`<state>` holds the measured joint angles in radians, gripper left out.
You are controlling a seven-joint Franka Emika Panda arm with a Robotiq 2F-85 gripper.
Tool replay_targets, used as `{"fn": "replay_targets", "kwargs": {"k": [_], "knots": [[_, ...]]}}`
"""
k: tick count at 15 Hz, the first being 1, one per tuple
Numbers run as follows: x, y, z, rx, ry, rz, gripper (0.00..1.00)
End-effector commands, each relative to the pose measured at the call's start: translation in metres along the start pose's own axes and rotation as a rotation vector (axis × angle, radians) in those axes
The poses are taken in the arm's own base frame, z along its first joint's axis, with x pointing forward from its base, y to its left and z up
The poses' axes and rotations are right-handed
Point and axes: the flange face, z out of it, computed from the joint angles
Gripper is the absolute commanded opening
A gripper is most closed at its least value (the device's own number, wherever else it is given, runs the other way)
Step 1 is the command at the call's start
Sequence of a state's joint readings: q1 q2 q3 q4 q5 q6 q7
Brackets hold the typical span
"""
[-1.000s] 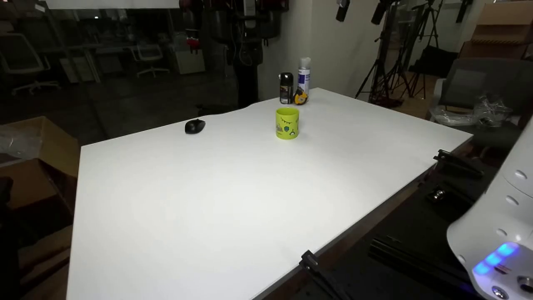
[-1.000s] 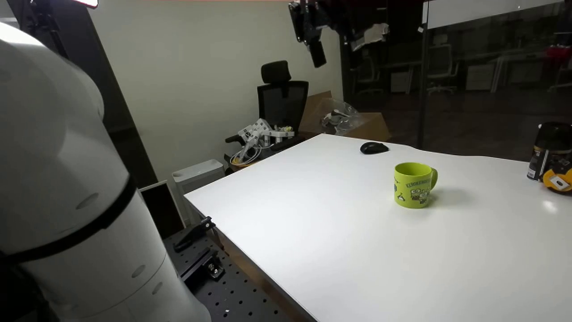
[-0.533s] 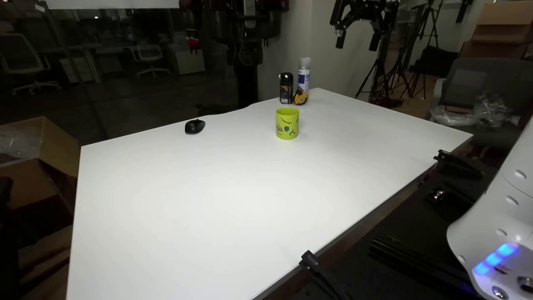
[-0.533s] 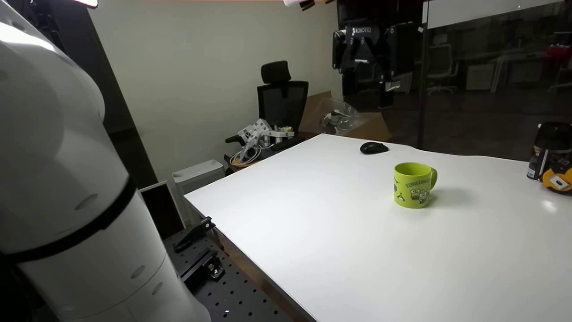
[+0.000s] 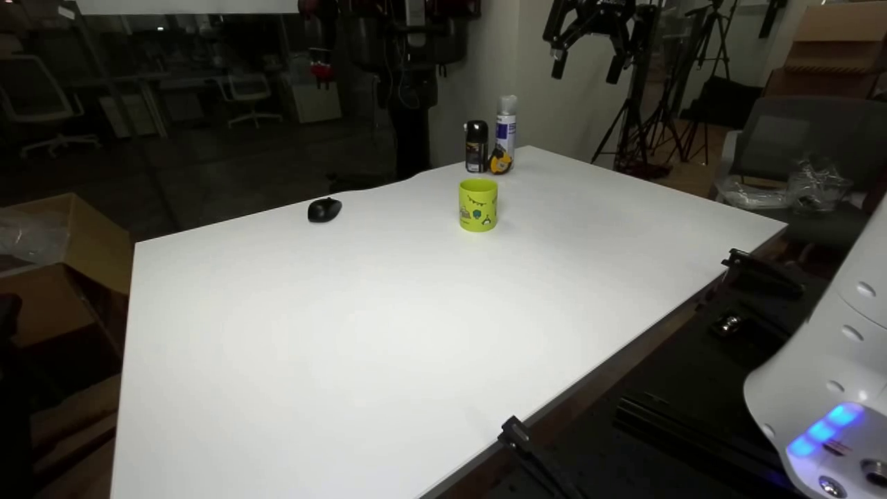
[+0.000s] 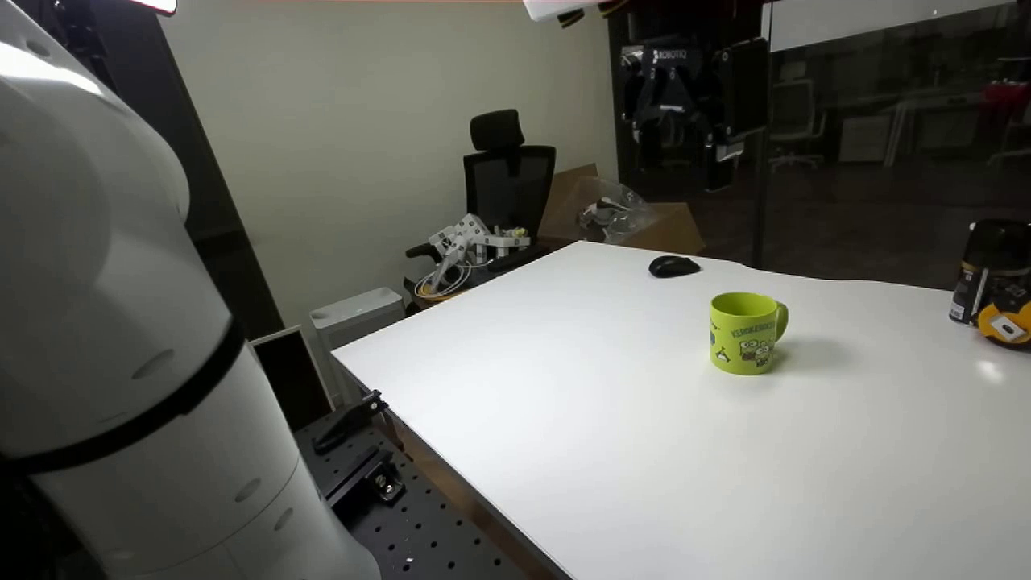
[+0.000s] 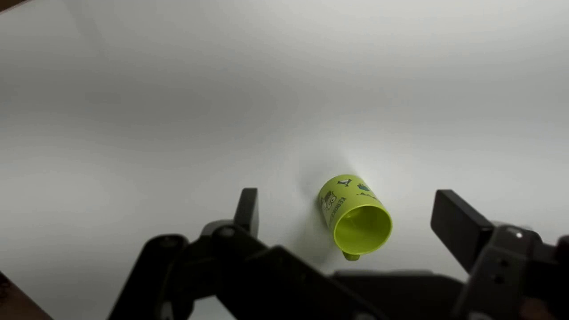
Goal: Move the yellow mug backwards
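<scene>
– Where's the yellow mug (image 6: 743, 338)?
– Upright on the white table (image 6: 564, 419), apart from the computer mouse (image 6: 674, 267) and the tape measure (image 5: 500, 164).
– And the Robotiq gripper (image 5: 586, 72)?
– Above the table, fingers (image 7: 458, 226) spread wide; in the wrist view, the yellow mug shows in the gap between them.

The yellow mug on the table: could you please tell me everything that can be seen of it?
The yellow mug is a yellow-green cylinder with an open top, one side handle of the same colour, and printed cartoon figures and lettering. It looks smooth, perhaps ceramic or plastic. It stands upright on the white table, and only the table is seen touching it. The open gripper is higher up, not touching it.
</scene>
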<state>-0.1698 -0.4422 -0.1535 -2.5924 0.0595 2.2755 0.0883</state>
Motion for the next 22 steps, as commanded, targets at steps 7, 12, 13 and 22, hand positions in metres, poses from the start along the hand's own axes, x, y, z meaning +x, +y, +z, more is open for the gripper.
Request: {"fn": "replay_targets", "kwargs": {"k": [7, 12, 13, 22], "knots": [[0.129, -0.001, 0.086, -0.117, -0.157, 0.121, 1.00], [0.163, -0.038, 0.144, -0.214, -0.337, -0.023, 1.00], [0.168, -0.052, 0.153, -0.220, -0.327, -0.058, 1.00], [0.182, -0.057, 0.170, -0.191, -0.167, 0.011, 1.00]]}}
